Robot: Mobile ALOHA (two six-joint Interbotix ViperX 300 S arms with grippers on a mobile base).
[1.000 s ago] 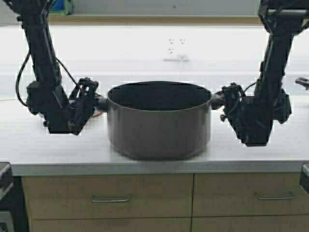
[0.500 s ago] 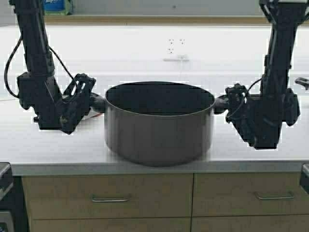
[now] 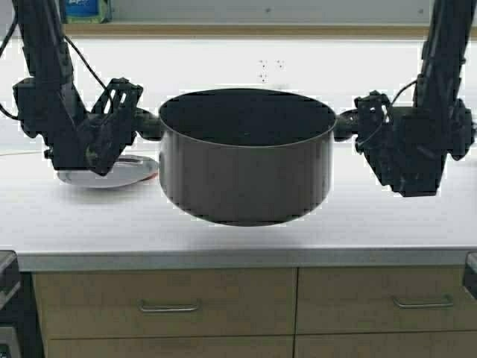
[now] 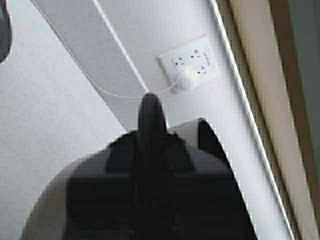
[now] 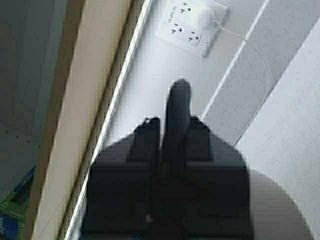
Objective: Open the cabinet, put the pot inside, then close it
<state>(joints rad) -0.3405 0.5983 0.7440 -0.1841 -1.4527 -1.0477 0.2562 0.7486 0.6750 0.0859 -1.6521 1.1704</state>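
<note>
The big dark grey pot [image 3: 246,168] hangs above the counter between both arms, upright. My left gripper [image 3: 145,123] is shut on its left black loop handle [image 4: 151,117]. Opposite it, my right gripper [image 3: 350,125] is shut on the right handle [image 5: 178,105]. In each wrist view the handle sticks out between dark fingers, with the pot's grey wall [image 5: 280,205] behind. The tan lower edge of the cabinet [image 3: 223,30] and part of its grey inside show above the wall. The right wrist view shows its grey inside [image 5: 25,75]. Its doors are out of view.
A steel plate [image 3: 112,173] lies on the white counter [image 3: 387,224] below my left gripper. A wall outlet [image 3: 270,69] with a white cord is behind the pot. Tan drawers with bar pulls [image 3: 170,306] are below the counter. A blue box [image 3: 86,9] sits at the upper left.
Both arms have risen with the pot, lifting it off the counter. The steel plate now shows under the left gripper.
</note>
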